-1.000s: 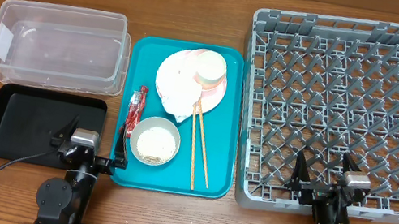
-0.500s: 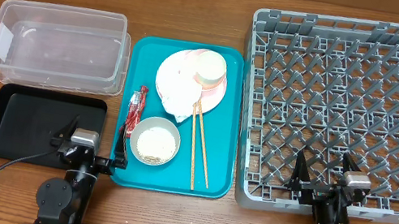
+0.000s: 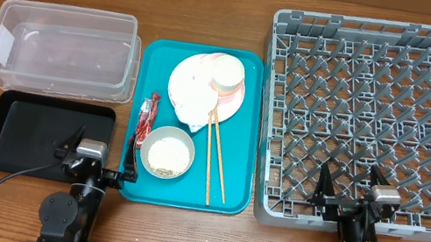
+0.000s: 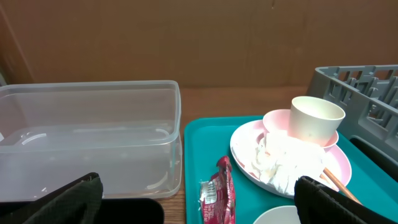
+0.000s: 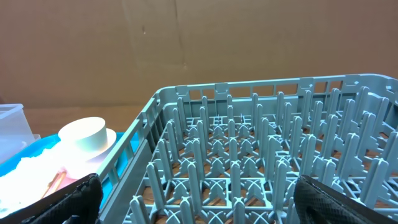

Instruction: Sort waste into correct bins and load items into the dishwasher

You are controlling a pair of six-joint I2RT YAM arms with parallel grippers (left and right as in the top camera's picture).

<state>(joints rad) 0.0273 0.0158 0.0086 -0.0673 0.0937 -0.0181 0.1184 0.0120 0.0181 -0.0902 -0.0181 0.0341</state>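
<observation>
My left gripper (image 3: 102,148) is spread wide and holds nothing. It hangs at the near edge of the wooden table (image 3: 216,14), over the near right corner of the shallow black rectangular tray (image 3: 26,134). One of its dark fingers (image 4: 68,199) is above the black tray, the other by the left rim of the teal serving tray (image 3: 154,66).

My right gripper (image 3: 350,187) is also spread wide and empty. Its fingers (image 5: 348,202) reach over the near edge of the large square grey plastic dish rack (image 3: 377,114). I see nothing among the rack's upright pegs.

All the waste and dishes lie on the teal tray, between the bins and the rack:
- The stacked pale pink round plates (image 3: 233,97) sit at its far end.
- The crumpled white paper tissue (image 3: 192,95) lies on them.
- The small white cup (image 3: 227,73) stands upright on them, to the right of the tissue.
- The small whitish bowl (image 3: 167,153) sits at the near end, with whitish rice grains (image 3: 166,159) inside.
- The small red-and-white snack wrapper (image 3: 146,119) lies just left of the bowl, along the tray's left edge.
- The pair of thin wooden chopsticks (image 3: 215,161) lies right of the bowl, far tips at the plates' edge.

The clear plastic rectangular tub (image 3: 63,50) stands left of the teal tray, just beyond the black tray. I see nothing in either.
</observation>
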